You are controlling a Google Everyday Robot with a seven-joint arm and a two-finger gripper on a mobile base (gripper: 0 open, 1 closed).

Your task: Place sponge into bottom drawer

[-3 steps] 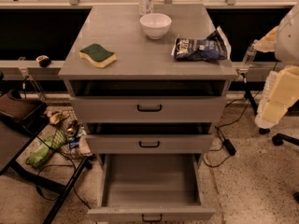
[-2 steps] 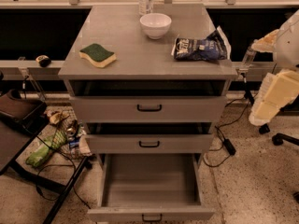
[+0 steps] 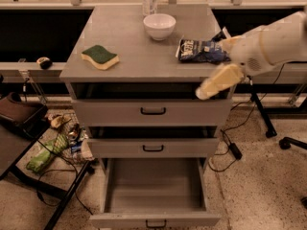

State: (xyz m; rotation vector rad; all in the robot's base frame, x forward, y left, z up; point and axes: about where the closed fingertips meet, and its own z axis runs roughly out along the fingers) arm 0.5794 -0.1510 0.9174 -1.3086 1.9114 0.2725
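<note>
Item: wavy-edged sponge (image 3: pixel 100 56), dark green scourer over pale yellow foam, flat on the left front of the grey metal desk (image 3: pixel 144 37), long axis roughly side to side. The pale cream hand (image 3: pixel 218 80) is at the desk's right front corner, well to the right of the sponge; it is spread open. The deep grey bottom drawer (image 3: pixel 153 218) stands open and holds nothing.

Pale blurred gripper (image 3: pixel 210 88) at the front right corner of the cabinet (image 3: pixel 139 37); bottom drawer (image 3: pixel 120 220) front cropped below.
</note>
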